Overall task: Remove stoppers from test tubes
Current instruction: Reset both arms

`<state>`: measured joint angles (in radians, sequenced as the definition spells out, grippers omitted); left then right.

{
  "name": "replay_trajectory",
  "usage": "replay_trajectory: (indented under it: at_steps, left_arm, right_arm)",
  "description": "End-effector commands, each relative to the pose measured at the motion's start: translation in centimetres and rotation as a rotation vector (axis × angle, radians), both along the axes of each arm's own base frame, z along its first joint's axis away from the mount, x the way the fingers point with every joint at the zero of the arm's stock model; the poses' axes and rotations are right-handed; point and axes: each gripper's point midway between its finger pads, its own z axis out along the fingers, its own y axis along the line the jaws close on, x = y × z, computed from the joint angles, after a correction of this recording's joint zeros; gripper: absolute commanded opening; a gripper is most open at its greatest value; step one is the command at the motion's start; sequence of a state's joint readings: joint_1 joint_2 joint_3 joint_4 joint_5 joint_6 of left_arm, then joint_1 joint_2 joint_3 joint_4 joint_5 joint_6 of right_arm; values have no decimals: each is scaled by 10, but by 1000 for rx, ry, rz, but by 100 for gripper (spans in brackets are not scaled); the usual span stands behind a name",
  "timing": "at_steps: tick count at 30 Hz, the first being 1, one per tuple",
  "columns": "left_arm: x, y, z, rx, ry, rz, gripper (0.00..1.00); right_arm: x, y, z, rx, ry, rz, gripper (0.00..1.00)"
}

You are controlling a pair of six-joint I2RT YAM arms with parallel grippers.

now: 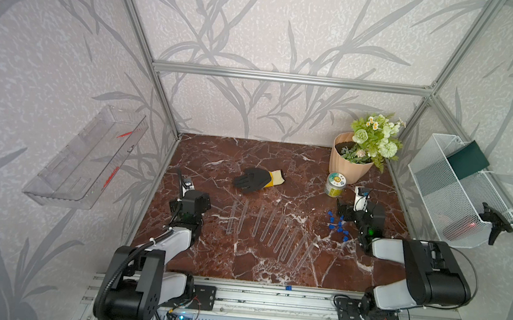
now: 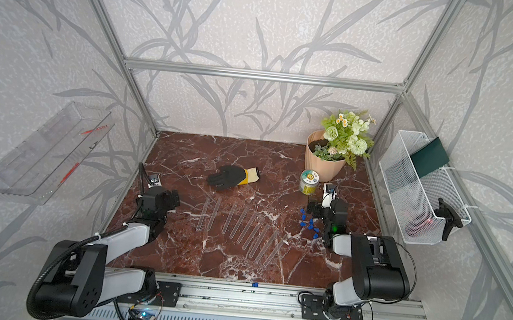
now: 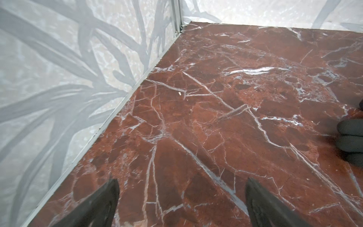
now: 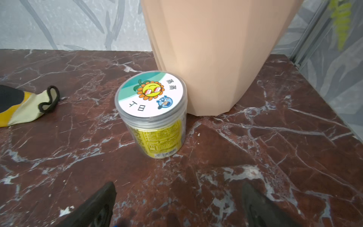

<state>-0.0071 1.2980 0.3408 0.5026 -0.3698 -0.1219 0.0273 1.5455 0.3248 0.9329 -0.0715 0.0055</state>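
Several clear test tubes (image 1: 274,229) (image 2: 242,226) lie side by side in a slanted row at the middle of the marble table, and none of them shows a blue cap. Several small blue stoppers (image 1: 338,226) (image 2: 308,223) lie loose in a cluster to the right of the row. One more stopper (image 1: 288,288) (image 2: 255,284) sits on the front rail. My left gripper (image 1: 192,198) (image 2: 161,198) (image 3: 181,182) hovers open and empty near the left wall. Just right of the stopper cluster, my right gripper (image 1: 358,209) (image 2: 327,207) (image 4: 177,186) also stands open and empty, facing a jar.
A black glove with a yellow cuff (image 1: 256,180) (image 3: 351,135) (image 4: 23,106) lies behind the tubes. A lidded jar (image 1: 335,184) (image 4: 153,118) stands against a peach flower pot (image 1: 349,166) (image 4: 216,59) at the back right. A white mesh basket (image 1: 457,193) hangs on the right wall, a clear shelf (image 1: 85,157) on the left.
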Motion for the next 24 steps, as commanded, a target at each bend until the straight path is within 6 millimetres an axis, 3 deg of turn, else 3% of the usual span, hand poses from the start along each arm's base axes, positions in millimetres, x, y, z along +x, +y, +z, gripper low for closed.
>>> replay_trajectory:
  at_steps: [1,4,6,9,14,24]
  left_arm:
    - [36,-5,30,-43,-168,-68,99]
    - [50,-12,10,-47,-143,-116,99]
    - [53,-22,7,-39,-122,-172,99]
    - [54,-22,8,-38,-125,-171,99]
    - [54,-22,7,-39,-124,-172,99]
    - [54,-22,8,-37,-124,-170,99]
  right_arm:
    - [6,1,21,-7,-126,15,99]
    - [11,-1,16,-16,-89,1,99]
    - [14,-1,16,-40,-82,-18,99]
    - [14,1,15,-48,-77,-17,99]
    - [12,30,15,-49,-73,165,99]
    - [12,30,15,-50,-74,166,99]
